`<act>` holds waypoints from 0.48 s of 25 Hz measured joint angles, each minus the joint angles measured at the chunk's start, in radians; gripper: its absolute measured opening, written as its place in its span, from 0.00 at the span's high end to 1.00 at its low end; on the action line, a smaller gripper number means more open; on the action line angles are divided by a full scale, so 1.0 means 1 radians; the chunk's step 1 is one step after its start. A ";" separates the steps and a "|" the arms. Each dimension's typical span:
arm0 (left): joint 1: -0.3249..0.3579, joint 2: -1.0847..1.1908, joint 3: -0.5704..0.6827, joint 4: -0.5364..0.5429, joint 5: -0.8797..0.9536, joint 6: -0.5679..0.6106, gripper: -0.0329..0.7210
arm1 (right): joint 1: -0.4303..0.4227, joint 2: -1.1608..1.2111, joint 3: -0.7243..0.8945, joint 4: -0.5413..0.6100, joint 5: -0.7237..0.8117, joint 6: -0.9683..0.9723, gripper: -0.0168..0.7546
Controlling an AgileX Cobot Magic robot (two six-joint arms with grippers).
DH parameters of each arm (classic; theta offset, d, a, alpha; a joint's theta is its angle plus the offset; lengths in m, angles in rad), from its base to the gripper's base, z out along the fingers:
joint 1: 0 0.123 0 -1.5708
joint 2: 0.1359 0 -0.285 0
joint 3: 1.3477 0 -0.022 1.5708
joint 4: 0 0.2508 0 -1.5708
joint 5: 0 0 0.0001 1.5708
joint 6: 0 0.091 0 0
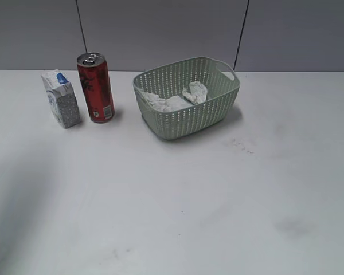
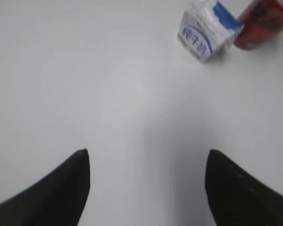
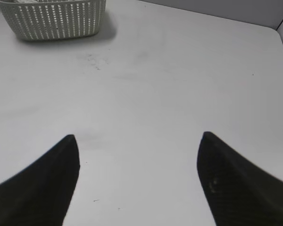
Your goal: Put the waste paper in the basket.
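**A:** Where is the waste paper now?

**B:** Inside the basket — white crumpled scraps lying on its floor, one bunched up toward the far wall, the others flatter toward the left. I can make out two clumps for certain; whether a third is tucked among them I cannot tell from the exterior view.

**A:** And nothing loose on the table?

**B:** No paper that I can see. One pale green perforated basket, one red drink can, one small white-and-blue carton just beside the can — that is the count.

**A:** How would the paper handle, if it needed moving?

**B:** Very light and soft, I'd judge (tissue-like, so it crushes rather than resists). A pinch on a raised wrinkle or twisted ridge should do; a flat edge would likely slip away. It could also cling to a fingertip on release.

**A:** The claws?

**B:** Left gripper is spread wide with nothing between its fingers, above bare table near the carton and can. Right gripper is likewise spread and empty, well apart from the basket — the task looks essentially done.
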 joint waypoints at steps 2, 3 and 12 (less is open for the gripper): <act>0.000 -0.083 0.103 -0.002 0.000 0.008 0.19 | 0.000 0.000 0.000 0.000 0.000 0.000 0.22; 0.000 -0.131 0.165 0.005 0.001 0.011 0.19 | 0.000 0.000 0.000 0.000 0.000 0.000 0.22; 0.000 -0.582 0.683 0.023 -0.037 0.014 0.20 | 0.000 0.000 0.000 0.000 0.000 0.000 0.22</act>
